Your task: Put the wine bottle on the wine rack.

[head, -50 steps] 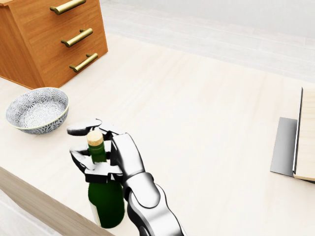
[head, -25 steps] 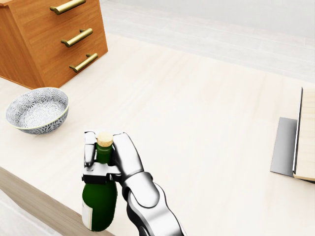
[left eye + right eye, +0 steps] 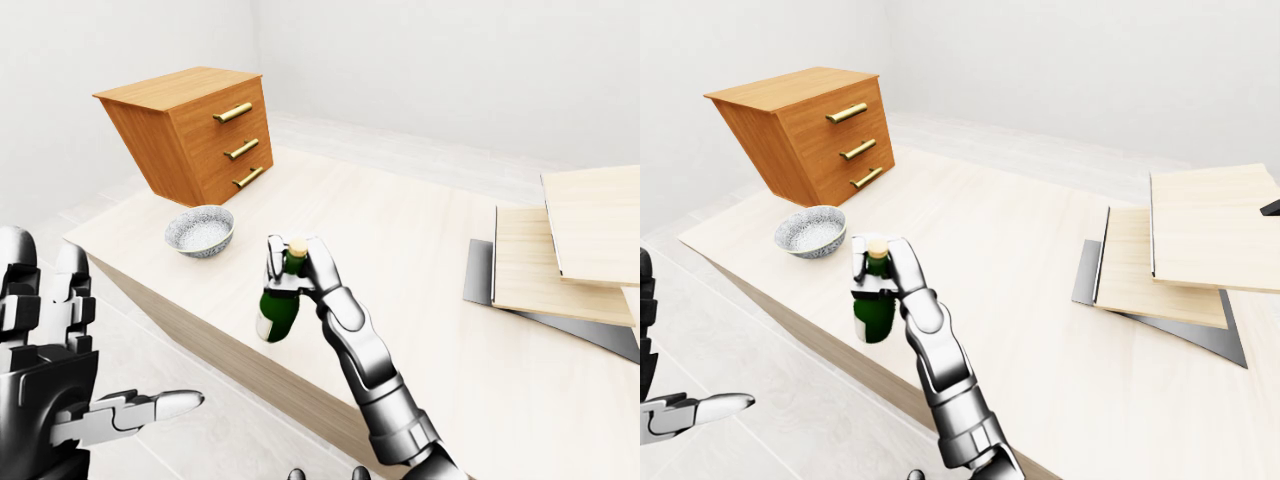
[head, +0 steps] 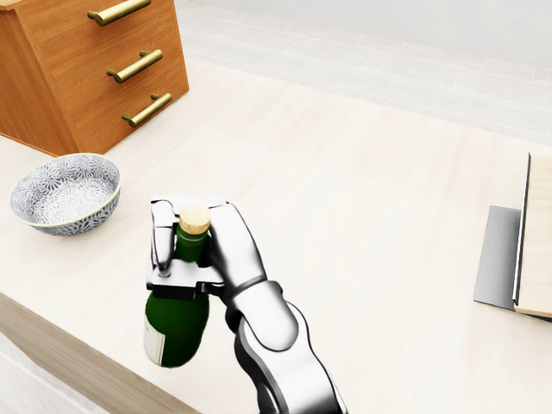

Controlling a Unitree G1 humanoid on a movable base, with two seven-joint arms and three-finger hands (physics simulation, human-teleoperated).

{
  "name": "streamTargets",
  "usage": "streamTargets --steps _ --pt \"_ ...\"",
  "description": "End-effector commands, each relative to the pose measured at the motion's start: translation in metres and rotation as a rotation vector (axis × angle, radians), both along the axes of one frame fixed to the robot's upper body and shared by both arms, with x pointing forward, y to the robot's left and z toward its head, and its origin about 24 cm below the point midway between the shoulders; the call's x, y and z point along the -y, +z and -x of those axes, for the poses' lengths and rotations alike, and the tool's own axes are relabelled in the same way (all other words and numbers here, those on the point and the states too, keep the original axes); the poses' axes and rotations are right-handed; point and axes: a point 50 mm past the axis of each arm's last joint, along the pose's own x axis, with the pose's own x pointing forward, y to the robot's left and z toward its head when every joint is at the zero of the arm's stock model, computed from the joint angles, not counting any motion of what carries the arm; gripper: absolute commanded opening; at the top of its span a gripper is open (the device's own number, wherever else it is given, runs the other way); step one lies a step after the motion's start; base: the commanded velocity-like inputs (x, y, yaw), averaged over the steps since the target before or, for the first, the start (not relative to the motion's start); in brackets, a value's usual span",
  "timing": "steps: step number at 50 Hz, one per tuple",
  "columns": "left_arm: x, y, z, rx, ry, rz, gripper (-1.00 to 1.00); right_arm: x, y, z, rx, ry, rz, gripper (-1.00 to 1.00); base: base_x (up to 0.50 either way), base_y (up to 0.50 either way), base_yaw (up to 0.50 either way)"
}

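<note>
1. The table point(image 4: 362, 216) carries a patterned bowl point(image 4: 65, 191) near its left edge in the head view, with a wooden drawer chest point(image 4: 86, 69) above the bowl.
2. Right of the bowl the tabletop lies bare across to the stepped wooden shelves point(image 3: 570, 250) on a grey base at the far right.
3. The wine bottle point(image 4: 178, 310), green with a cork, is just below and right of the bowl, tilted, near the table's lower edge.
4. The right hand point(image 4: 203, 250) is clenched around the bottle's neck, its forearm running down to the bottom of the view.
5. The left hand point(image 3: 60, 370) hangs well left of the bowl, off the table, fingers spread and grasping nothing.
</note>
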Motion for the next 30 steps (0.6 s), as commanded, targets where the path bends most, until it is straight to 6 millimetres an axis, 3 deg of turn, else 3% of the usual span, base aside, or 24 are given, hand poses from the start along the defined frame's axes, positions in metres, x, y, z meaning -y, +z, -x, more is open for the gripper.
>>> streamTargets --steps 1,9,19,30 --pt "0.000 -0.003 -0.002 -0.010 -0.007 0.011 1.00 0.015 0.037 -0.004 0.097 -0.094 -0.128 -1.00 0.00 0.00 0.00" --pt "-0.001 -0.003 -0.002 -0.006 -0.007 0.016 1.00 0.039 0.084 -0.002 0.262 -0.143 -0.241 -1.00 0.00 0.00 0.00" --pt "0.002 0.001 -0.004 0.019 -0.015 0.020 1.00 0.054 0.104 -0.004 0.317 -0.168 -0.309 -1.00 0.00 0.00 0.00" --pt "0.001 -0.007 -0.010 -0.013 -0.018 0.047 1.00 0.110 0.166 0.000 0.474 -0.259 -0.575 -1.00 0.00 0.00 0.00"
